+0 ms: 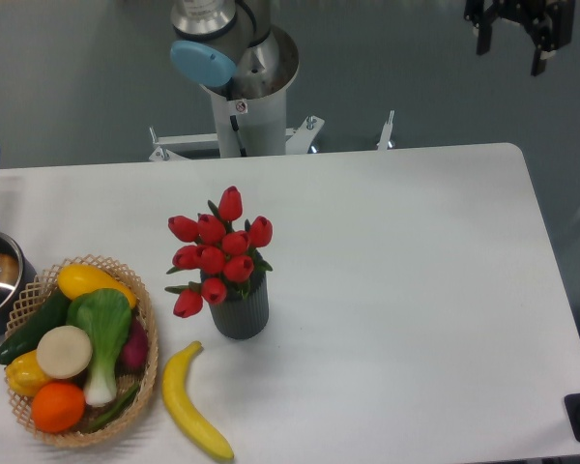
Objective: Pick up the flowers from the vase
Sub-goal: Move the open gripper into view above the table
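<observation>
Worktop [396,290] is seen white, spanning the view. Wicker basket [147,319] of vegetables is set near left, a banana [193,404] just right of it. The flowers [217,253] are held upright in the vase [240,311], left of centre. The gripper [519,43] is hung far right, well apart, jaws spread, nothing between.

i'm looking at a robotics lab bench, not a home kitchen. the white table [396,290] is a plain slab with rounded corners, and behind it the arm's grey base column [246,106] is bolted to a metal frame over a bare grey floor. the props are staged: left of the table's middle stands a vase [240,309] of red tulips [217,253], with a wicker basket [147,319] of toy-looking produce further left and a banana [191,401] in front.
</observation>
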Controlling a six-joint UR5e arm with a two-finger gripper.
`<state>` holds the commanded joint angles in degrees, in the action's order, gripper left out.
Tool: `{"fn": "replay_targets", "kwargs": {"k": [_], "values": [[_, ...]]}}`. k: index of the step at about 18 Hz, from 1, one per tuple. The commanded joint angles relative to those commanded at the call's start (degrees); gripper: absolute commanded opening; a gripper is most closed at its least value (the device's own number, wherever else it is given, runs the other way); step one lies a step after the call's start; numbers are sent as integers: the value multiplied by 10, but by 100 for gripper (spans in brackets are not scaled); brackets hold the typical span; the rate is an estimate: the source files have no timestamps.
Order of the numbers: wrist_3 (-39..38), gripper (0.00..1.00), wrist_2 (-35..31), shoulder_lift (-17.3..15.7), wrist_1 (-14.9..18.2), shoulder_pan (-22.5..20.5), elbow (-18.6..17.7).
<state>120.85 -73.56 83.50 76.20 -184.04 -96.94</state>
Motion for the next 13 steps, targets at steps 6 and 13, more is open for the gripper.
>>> {"fn": "replay_targets", "kwargs": {"k": [6,13], "values": [[-6,100,1,-8,-3,6,-10],[-106,100,86,-24,-33,14,-69]]}}
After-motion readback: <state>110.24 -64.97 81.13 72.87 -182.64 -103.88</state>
